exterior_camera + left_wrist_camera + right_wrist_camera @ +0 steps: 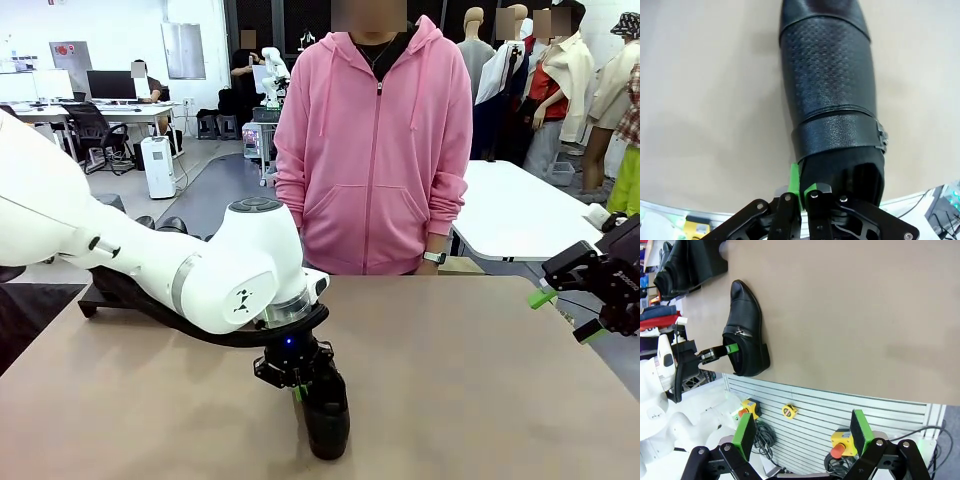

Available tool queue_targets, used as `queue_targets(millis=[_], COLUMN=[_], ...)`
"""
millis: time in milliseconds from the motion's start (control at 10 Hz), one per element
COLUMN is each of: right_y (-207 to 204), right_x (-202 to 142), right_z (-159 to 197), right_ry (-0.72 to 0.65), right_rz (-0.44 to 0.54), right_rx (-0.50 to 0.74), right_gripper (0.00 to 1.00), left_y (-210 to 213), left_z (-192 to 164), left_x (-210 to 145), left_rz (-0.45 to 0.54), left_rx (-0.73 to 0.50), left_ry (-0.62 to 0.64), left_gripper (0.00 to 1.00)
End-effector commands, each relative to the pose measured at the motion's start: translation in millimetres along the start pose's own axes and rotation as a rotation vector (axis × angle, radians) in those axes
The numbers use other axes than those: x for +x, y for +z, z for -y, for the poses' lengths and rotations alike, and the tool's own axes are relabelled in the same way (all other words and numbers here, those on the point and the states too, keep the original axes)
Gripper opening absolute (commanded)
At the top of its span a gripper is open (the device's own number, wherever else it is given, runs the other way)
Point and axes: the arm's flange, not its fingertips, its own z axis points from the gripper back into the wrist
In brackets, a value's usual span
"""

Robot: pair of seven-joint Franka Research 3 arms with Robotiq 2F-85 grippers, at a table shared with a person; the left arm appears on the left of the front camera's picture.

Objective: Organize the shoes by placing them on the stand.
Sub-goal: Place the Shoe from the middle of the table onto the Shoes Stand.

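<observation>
One black shoe [326, 420] lies on the tan table near the front edge, toe pointing away from me. My left gripper [297, 388] is shut on the side wall of its opening. In the left wrist view a green pad sits against the outside of the shoe [830, 100], and the left gripper [802, 186] pinches the rim. The right wrist view shows this shoe [746, 330] with the left gripper [724, 350] at its heel opening. The stand [712, 262] sits beyond it with another shoe [670, 265] on it. My right gripper [801, 435] stands open, holding nothing, off the table's right edge [570, 310].
A person in a pink hoodie [375, 150] stands at the far side of the table, hands down. My left arm [150, 260] crosses the table's left half and hides most of the stand [100, 298]. A white table [520, 210] stands behind on the right.
</observation>
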Motion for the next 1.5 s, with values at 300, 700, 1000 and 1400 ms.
queue_targets(millis=[300, 700, 1000, 1400], right_y=[3, 3, 3, 3], right_x=[3, 3, 3, 3], right_z=[0, 0, 0, 0], right_ry=[0.024, 0.024, 0.024, 0.024], right_rz=[-0.001, -0.001, -0.001, -0.001], right_rx=[0.033, 0.033, 0.033, 0.033], right_gripper=[1.0, 1.0, 1.0, 1.0], left_y=[128, 158, 158, 157], left_z=[-42, -49, -49, -51], left_x=[-42, -46, -46, 24], left_rz=[0.27, 0.348, 0.348, 0.246], left_rx=[-0.056, -0.051, -0.051, -0.028], left_ry=[-0.234, -0.23, -0.23, -0.154], left_gripper=[0.0, 0.0, 0.0, 0.0])
